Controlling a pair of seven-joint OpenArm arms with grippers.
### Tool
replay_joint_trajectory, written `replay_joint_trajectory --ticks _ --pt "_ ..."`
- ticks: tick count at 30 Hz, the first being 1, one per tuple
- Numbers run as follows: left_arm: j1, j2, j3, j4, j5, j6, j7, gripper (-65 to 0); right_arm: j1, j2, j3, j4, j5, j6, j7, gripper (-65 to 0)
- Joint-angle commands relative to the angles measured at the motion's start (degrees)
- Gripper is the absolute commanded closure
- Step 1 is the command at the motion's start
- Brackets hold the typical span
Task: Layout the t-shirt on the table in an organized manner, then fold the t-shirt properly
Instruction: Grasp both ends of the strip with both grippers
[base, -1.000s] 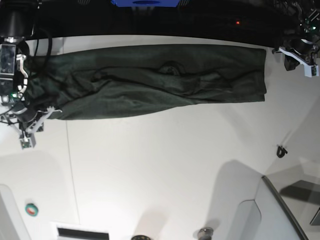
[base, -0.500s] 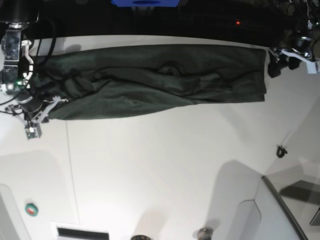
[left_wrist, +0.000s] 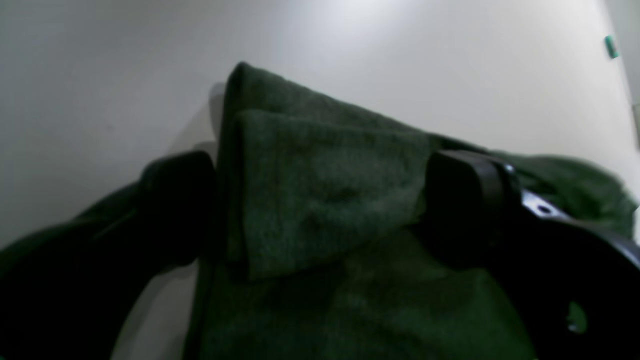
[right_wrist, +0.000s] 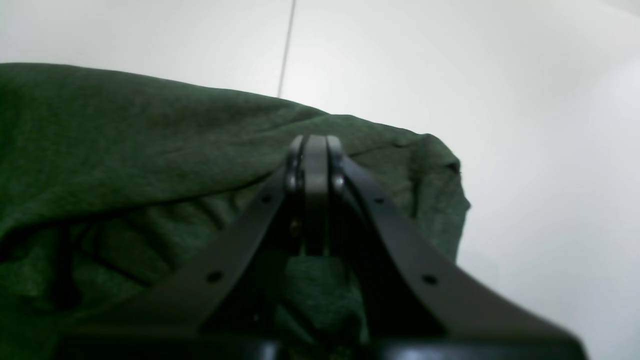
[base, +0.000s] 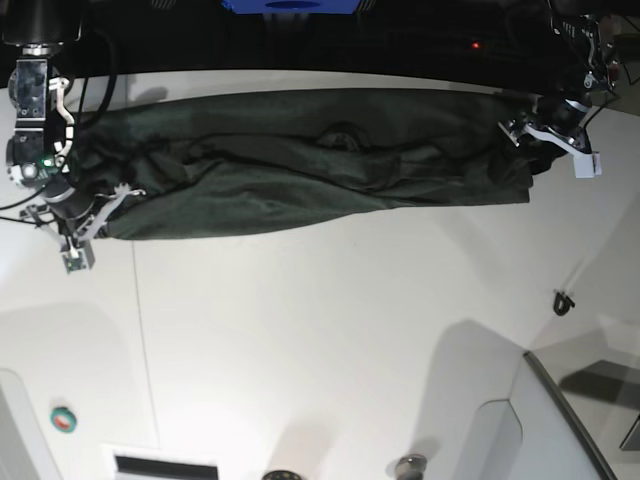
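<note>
Left wrist view, nearest item: our left gripper (left_wrist: 320, 210), jaws spread wide, a doubled corner of the t-shirt (left_wrist: 320, 190) lying between the two fingers (left_wrist: 470, 195); nothing is pinched yet. We judge the step in hand to be taking this corner. To do it well, we close on both layers, deep enough that the hem cannot slip, then lift low before drawing outward.

Right wrist view, next item: our right gripper (right_wrist: 315, 165), jaws pressed fully together over a ridge of the shirt's opposite end; whether any cloth is caught between the tips we cannot tell. The dark seam line (right_wrist: 286, 47) of the table (right_wrist: 500, 100) runs beyond it.

Base view, farthest item: the whole shirt lies as a long, rumpled band along the far edge of the table, one gripper at each end. Only this view shows the creased middle; the wrist views show the jaws closer. We should pull evenly from both ends.
</note>
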Motion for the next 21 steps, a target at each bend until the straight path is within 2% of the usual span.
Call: replay_joint_trajectory --ticks 1,2,3,9,10,14,18,21 --pt "-0.35 -0.64 0.14 -1.29 2.18 1.45 3.09 -65.0 0.56 0.84 0.39 1.16 0.04 -0.14 1.19 -0.8" --pt "-0.97 -0.64 0.14 -2.61 2.36 1.45 3.09 -61.9 0.56 0.84 0.39 1.16 0.04 -0.14 1.19 -0.8" --pt "-1.67 -0.64 0.14 -3.67 3.15 1.45 3.09 -55.9 0.56 0.84 0.39 1.16 0.04 -0.14 1.19 -0.8" --pt "-4.92 -0.91 -0.47 -5.25 7.81 1.45 3.00 -4.1 0.47 0.84 0.47 1.07 0.13 -0.14 1.19 -0.8" --pt "-5.36 -0.99 -0.47 -5.34 8.16 1.45 3.00 0.0 0.47 0.84 0.56 1.07 0.13 -0.14 1.19 -0.8" --pt "-7.03 -2.58 -0.47 -5.25 8.16 1.45 2.83 0.0 -0.05 0.84 0.65 1.07 0.21 -0.14 1.19 -0.8" --pt "-7.12 -4.95 -0.56 -5.07 8.16 1.45 -2.10 0.0 -0.32 0.84 0.65 0.98 0.30 -0.14 1.19 -0.8" --pt "-7.03 -7.24 -0.56 -5.07 8.16 1.45 -2.89 0.0 -0.76 0.84 0.56 0.81 0.30 -0.14 1.19 -0.8"
